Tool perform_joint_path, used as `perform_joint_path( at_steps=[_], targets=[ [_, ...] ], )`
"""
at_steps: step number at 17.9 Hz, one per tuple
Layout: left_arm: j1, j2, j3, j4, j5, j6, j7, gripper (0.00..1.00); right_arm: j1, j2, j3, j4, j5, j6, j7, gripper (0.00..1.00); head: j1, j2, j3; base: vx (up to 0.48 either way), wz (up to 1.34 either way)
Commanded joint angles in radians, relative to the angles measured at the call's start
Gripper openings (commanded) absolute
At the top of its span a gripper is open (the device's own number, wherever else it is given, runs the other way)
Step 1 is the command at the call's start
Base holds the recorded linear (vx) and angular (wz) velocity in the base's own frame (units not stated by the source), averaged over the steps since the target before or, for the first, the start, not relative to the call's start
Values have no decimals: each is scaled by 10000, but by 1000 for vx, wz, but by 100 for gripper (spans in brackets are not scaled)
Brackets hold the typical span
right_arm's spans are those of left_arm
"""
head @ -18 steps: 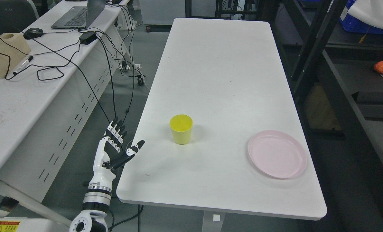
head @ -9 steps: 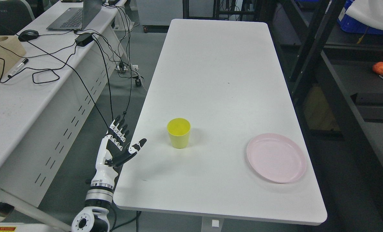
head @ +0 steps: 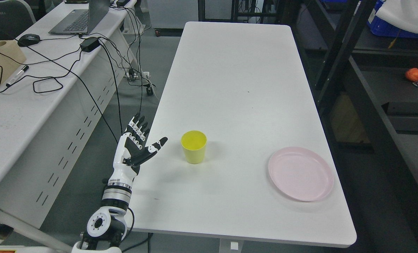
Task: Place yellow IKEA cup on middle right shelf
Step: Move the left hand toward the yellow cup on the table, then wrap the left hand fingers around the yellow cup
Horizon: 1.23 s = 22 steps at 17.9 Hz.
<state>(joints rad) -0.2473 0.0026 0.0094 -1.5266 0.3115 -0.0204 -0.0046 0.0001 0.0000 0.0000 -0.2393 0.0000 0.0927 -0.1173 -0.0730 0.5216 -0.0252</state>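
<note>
One unmarked yellow cup (head: 194, 146) nr spread left hand (head: 136, 147).

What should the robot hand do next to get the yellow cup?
Probably slide the left hand right toward the yellow cup. Its fingers are spread open and hold nothing, there is a gap between thumb and cup, and the cup stands upright on the white table.
</note>
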Motion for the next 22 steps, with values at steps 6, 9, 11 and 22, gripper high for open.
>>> perform_joint_path(
  at_steps=[6, 9, 11, 22],
  targets=[
    [-1728, 148, -400, 3298, 487, -26, -752, 99, 137, -175, 169, 0, -245, 8, 8, 99, 0, 0, 0, 0, 0],
    [-1991, 148, -998, 3683, 1025, -11, -736, 99, 137, -175, 169, 0, -245, 8, 8, 99, 0, 0, 0, 0, 0],
    [-2006, 148, -1259, 3745, 1301, 4, -736, 99, 137, -175, 169, 0, -245, 8, 8, 99, 0, 0, 0, 0, 0],
    [-2329, 148, -2854, 4067, 2039, 66, -782, 99, 137, -175, 169, 0, -245, 8, 8, 99, 0, 0, 0, 0, 0]
  ],
)
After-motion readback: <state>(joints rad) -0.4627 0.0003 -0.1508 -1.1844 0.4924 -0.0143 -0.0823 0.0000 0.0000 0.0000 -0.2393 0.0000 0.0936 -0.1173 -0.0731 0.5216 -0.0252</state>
